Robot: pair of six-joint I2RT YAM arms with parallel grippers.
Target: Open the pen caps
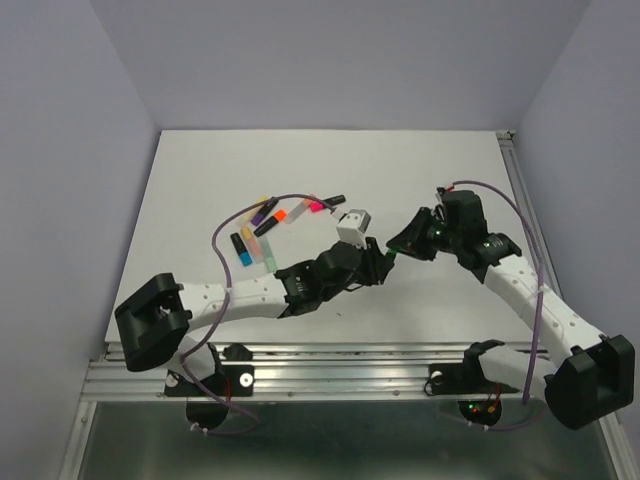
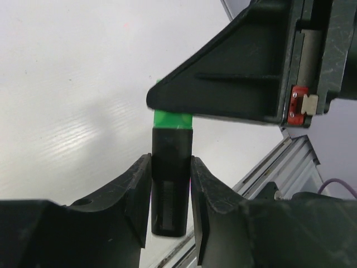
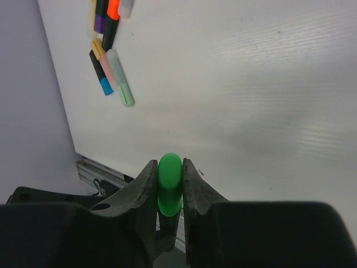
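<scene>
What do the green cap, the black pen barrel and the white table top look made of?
The green cap: likely plastic, smooth, semi-gloss; soft highlight on its rounded end. The black pen barrel: probably matte plastic, smooth surface. The table top: white sheet with faint parallel lines, perhaps fluted plastic board.

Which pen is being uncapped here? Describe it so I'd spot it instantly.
Above the table, right of the loose pile of pens, the two arms meet. There the left gripper clamps a pen's black body and the right gripper its cap: the only bright green one, and the only pen not lying in the pile.
</scene>
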